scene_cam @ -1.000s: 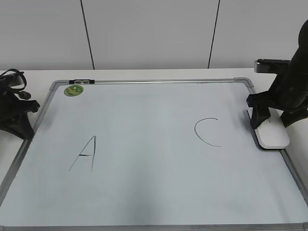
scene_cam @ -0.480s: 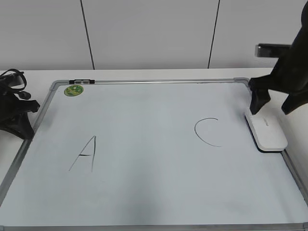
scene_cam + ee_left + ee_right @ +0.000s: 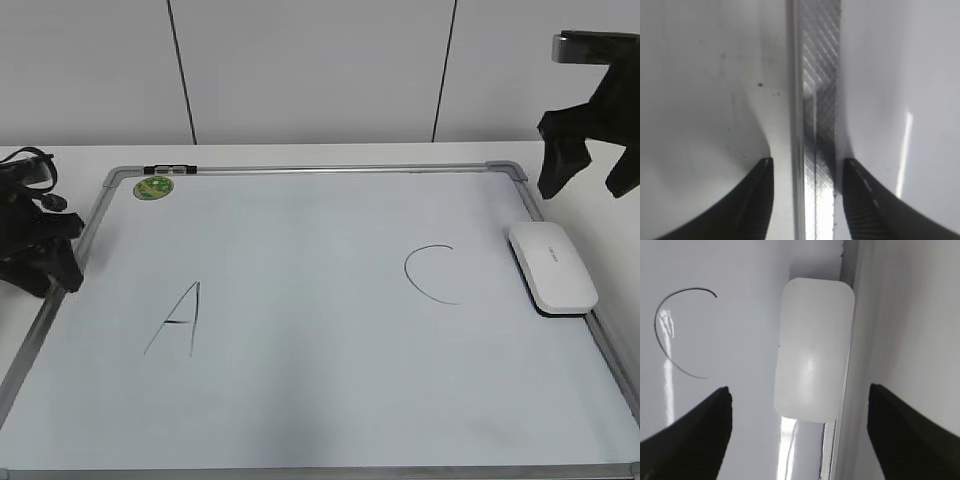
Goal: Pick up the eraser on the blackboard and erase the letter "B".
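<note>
The white eraser (image 3: pixel 553 267) lies flat on the whiteboard (image 3: pixel 300 240) against its right frame edge; it also shows in the right wrist view (image 3: pixel 812 350). My right gripper (image 3: pixel 586 185) hangs open and empty in the air above the eraser's far end (image 3: pixel 799 390). No letter "B" shows; the board between the "A" (image 3: pixel 178 320) and the "C" (image 3: pixel 432 273) is blank. My left gripper (image 3: pixel 55 268) is open and empty, with the board's left frame rail (image 3: pixel 817 75) between its jaws (image 3: pixel 807 162).
A round green magnet (image 3: pixel 153 186) sits at the board's far left corner, next to a small black clip (image 3: pixel 170 170) on the top frame. The "C" (image 3: pixel 677 330) lies just left of the eraser. White table surrounds the board.
My right gripper let go of the eraser and rose well above it. The eraser stays by the right frame. The left gripper opened.
</note>
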Controlling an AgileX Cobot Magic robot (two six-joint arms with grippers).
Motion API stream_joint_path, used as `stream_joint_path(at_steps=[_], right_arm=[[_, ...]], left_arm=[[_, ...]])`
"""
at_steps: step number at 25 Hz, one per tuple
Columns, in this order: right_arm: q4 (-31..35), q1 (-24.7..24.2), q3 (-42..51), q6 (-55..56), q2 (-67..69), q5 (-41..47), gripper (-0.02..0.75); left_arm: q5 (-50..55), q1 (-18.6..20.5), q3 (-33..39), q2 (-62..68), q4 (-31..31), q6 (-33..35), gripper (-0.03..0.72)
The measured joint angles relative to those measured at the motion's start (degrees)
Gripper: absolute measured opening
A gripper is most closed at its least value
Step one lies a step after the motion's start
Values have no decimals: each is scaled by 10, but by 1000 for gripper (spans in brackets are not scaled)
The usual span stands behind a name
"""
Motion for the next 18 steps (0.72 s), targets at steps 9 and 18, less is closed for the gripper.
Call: stream_joint_path(at_steps=[9,18], right_arm=[[13,5,0,-5,-71,35,599],[26,20,29,-7,-194,41,596]], left_arm=[[125,-5,-46,-80,0,0,414],[167,-5,-35,-281,54,-51,412]])
